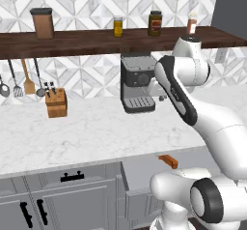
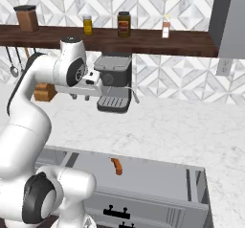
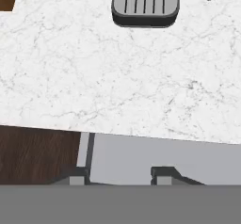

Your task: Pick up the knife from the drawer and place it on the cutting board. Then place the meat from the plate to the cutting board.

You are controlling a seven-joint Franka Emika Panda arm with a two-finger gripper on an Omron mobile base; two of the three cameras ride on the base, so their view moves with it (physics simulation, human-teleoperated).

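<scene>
The knife (image 2: 116,166) is seen on the floor of the open drawer (image 2: 158,176), below and in front of the raised gripper (image 3: 117,175), which is partly open and holds nothing.

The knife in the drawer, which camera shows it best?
The right base view: the knife's orange handle lies unobstructed on the open drawer's floor. In the left base view the knife sits small beside the arm.

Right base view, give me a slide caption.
Orange-handled knife lies in the open drawer while the arm's hand hovers above the marble counter.
</scene>
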